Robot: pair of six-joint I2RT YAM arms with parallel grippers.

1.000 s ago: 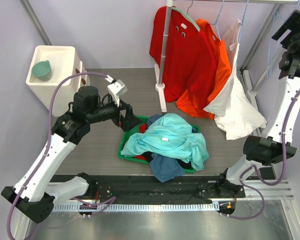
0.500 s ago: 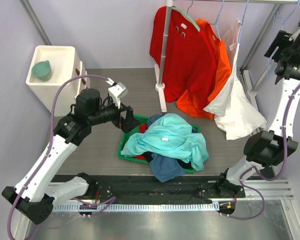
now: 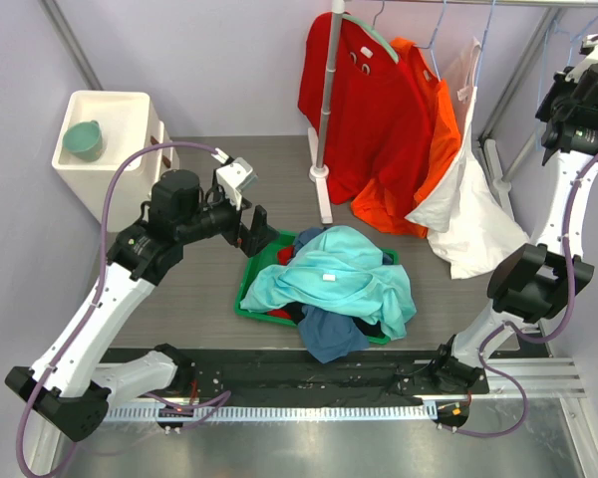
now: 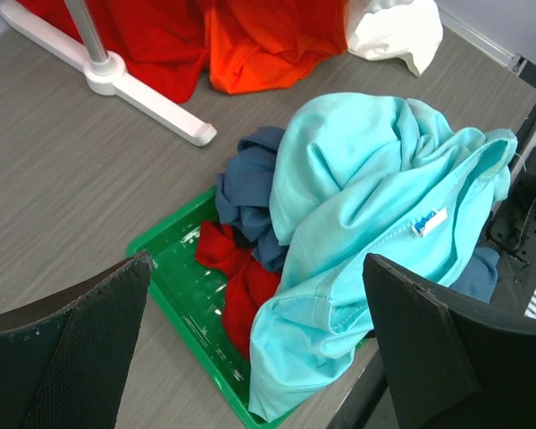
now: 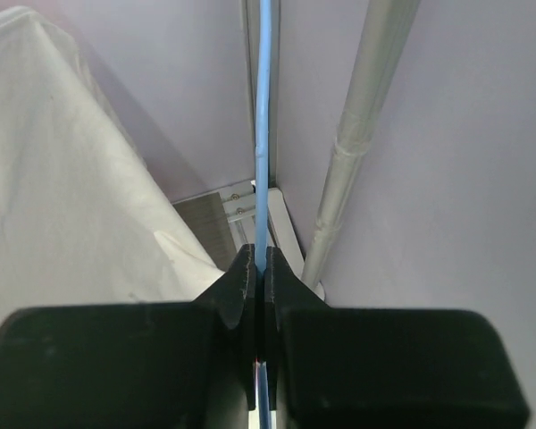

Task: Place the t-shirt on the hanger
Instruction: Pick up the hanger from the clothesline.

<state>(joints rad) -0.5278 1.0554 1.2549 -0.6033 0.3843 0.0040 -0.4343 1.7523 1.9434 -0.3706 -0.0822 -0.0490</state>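
**Gripper state.** The right gripper [image 5: 257,268] is pressed together on the hanger [image 5: 263,107]; the thin pale-blue wire runs straight up from between the jaws. The left gripper [image 4: 257,264] is spread wide, holds nothing, and hovers above the laundry.

**Location of parts.** The hanger is up at the far right of the workspace, between a white garment [image 5: 62,179] and a grey pole [image 5: 362,134]. The t-shirt [image 4: 366,223] lies crumpled on top of a heap in a green tray [image 4: 174,259] at the middle of the table, well apart from the hanger. It rests on a dark blue garment [image 4: 250,192] and a red garment [image 4: 228,259].

**Handling, t-shirt.** Judged soft, light and limp. It will sag and fold under its own weight and offers no rigid edge. The preferred hold is the collar band beside the white label [image 4: 427,221], or a shoulder seam, where the fabric is doubled. Pinch one layer only. A deep grab risks lifting the blue garment with it.

**Handling, hanger.** Judged light and stiff, but thin and smooth. The wire may slip or swivel between flat pads, so a firm pinch is advised.
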